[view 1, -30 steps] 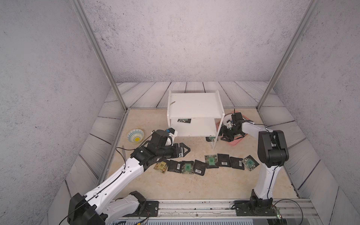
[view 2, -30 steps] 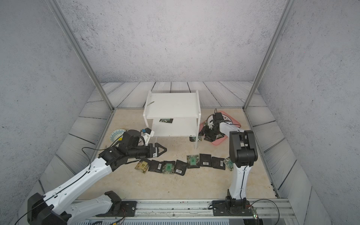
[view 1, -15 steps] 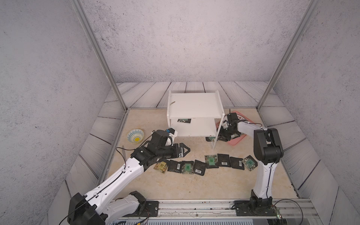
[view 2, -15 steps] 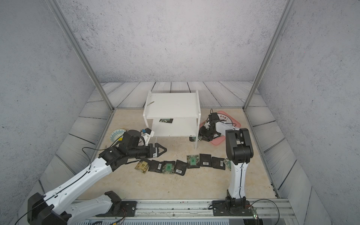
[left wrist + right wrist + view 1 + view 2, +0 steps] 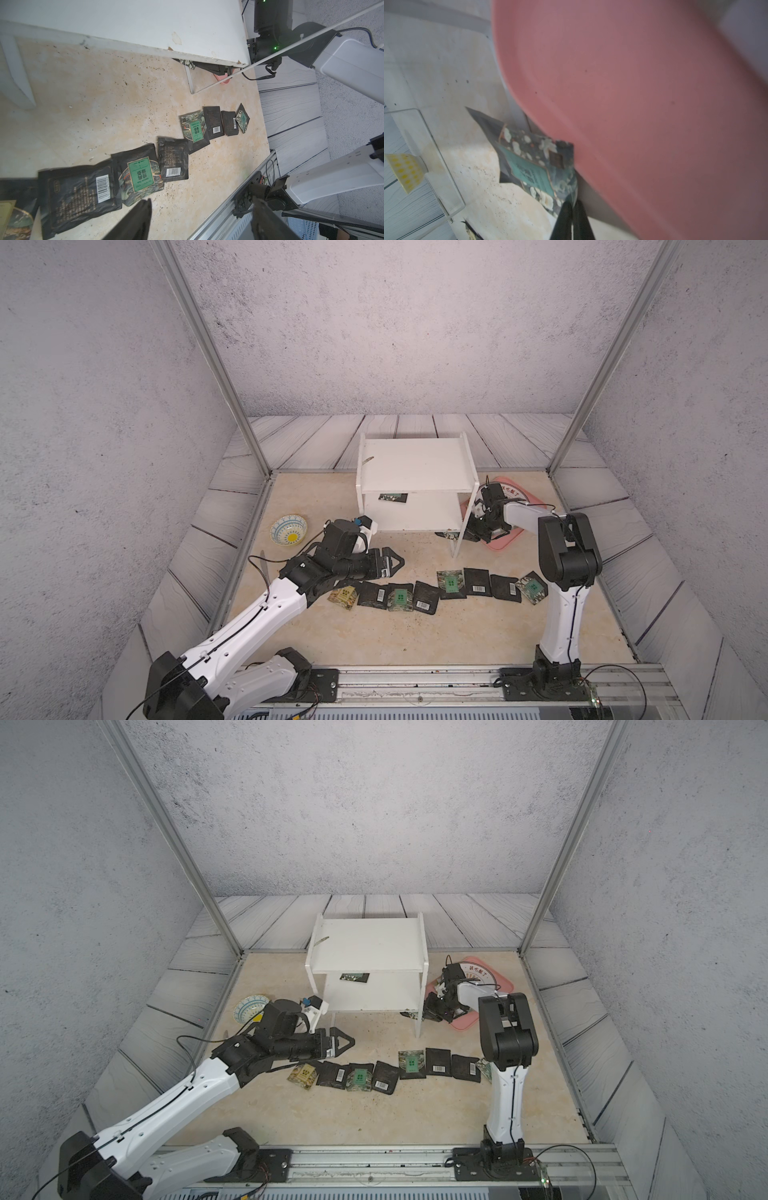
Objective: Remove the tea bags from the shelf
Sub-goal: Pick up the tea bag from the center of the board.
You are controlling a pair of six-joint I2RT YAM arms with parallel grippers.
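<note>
The white shelf (image 5: 415, 464) (image 5: 365, 944) stands at mid-back. One tea bag (image 5: 392, 497) (image 5: 354, 977) lies on its lower tier. Several tea bags (image 5: 451, 584) (image 5: 411, 1064) (image 5: 137, 176) lie in a row on the floor in front. My right gripper (image 5: 468, 531) (image 5: 430, 1013) (image 5: 572, 204) is low beside the shelf's right front leg, nearly shut on the edge of a green-labelled tea bag (image 5: 533, 166) (image 5: 448, 536) that rests on the floor. My left gripper (image 5: 395, 562) (image 5: 345, 1042) (image 5: 202, 209) hovers open over the row's left end, holding nothing.
A pink tray (image 5: 513, 535) (image 5: 494, 977) (image 5: 633, 83) lies right of the shelf, close against my right gripper. A yellow-patterned bowl (image 5: 289, 529) (image 5: 249, 1006) (image 5: 404, 172) sits at the left. The rail (image 5: 415, 680) runs along the front edge.
My right gripper sank a little beside the shelf's front leg and nearly shut on the tea bag there. The left arm has stayed still.
</note>
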